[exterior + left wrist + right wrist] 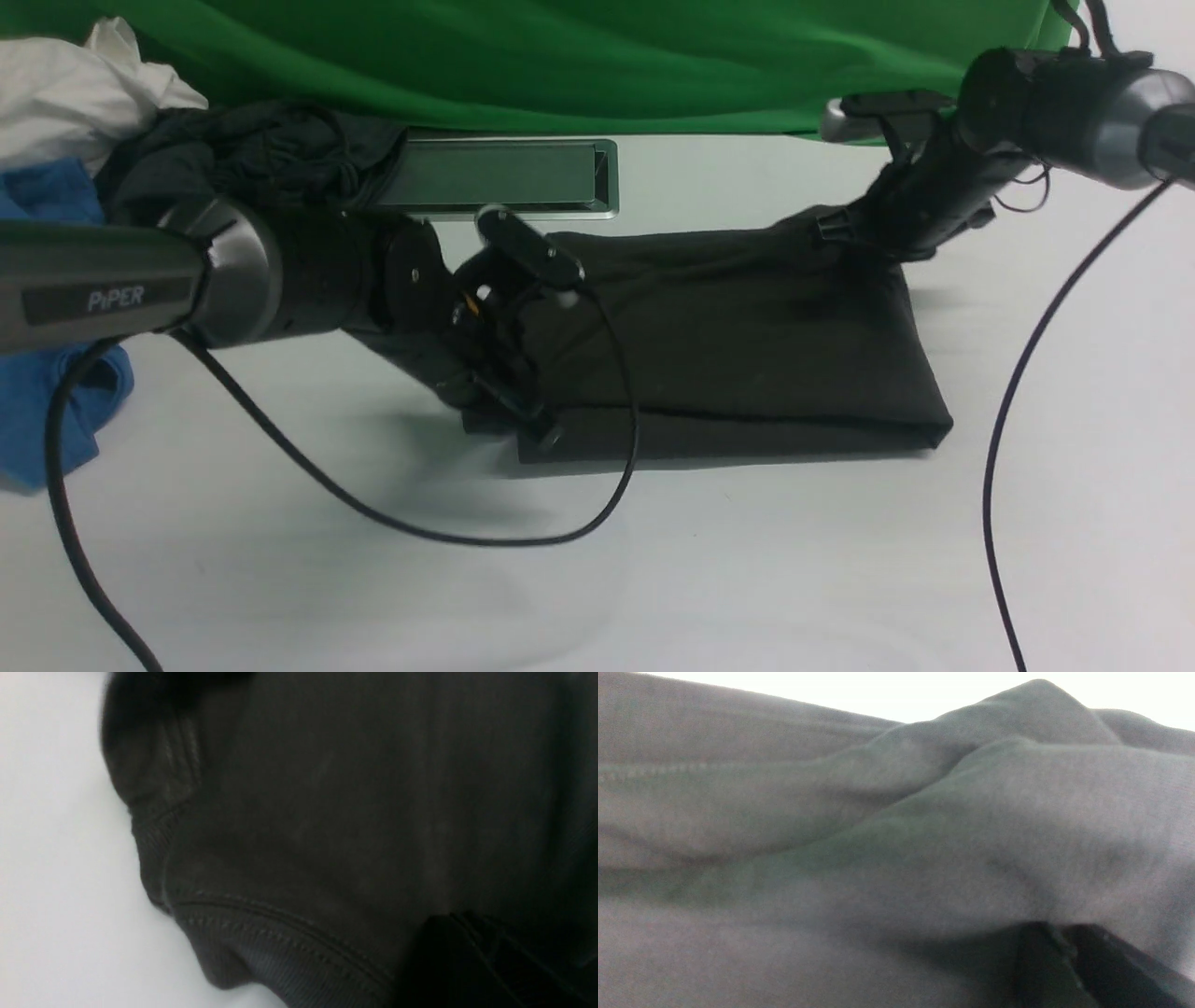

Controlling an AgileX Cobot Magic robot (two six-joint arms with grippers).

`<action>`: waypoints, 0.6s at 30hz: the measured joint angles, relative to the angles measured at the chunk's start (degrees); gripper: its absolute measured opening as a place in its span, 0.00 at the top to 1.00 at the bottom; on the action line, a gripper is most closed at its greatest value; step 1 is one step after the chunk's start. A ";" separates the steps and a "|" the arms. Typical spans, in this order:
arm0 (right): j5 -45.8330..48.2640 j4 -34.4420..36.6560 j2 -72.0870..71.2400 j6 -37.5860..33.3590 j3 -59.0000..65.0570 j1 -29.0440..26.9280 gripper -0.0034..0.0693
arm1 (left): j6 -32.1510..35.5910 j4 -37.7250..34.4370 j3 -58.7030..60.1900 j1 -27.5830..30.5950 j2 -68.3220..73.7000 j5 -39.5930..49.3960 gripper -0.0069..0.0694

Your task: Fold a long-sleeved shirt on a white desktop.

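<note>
Only readable text was "PiPER", white letters on a dark strip along the grey forearm link of the left arm [112,299], front view. Both wrist views showed plain dark fabric, no print or label legible.

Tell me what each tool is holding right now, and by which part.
Left tool is shut on the long-sleeved shirt at its near-left corner, by the ribbed hem. Right tool is part open at the shirt's far-right corner, not holding it yet.
</note>
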 joint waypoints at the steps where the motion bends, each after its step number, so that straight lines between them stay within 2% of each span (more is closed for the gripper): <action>1: 0.35 0.33 0.41 -0.30 -1.04 0.00 0.81 | -1.32 1.19 0.00 0.00 -0.09 -0.15 0.89; 6: 2.83 0.84 0.86 -0.60 -3.33 0.00 0.81 | -7.93 9.88 0.26 0.05 -4.61 -0.08 0.89; 9: 4.97 0.84 -0.20 -1.07 -3.47 0.00 0.81 | -9.18 10.45 0.12 0.06 -8.55 0.06 0.89; 13: 10.54 -0.98 -6.80 -1.94 -3.47 0.00 0.81 | -11.16 9.99 0.02 0.06 -21.96 -0.73 0.89; 18: 15.46 -3.66 -19.14 -3.10 -2.17 0.00 0.81 | -11.52 7.89 6.34 0.06 -41.21 -7.85 0.89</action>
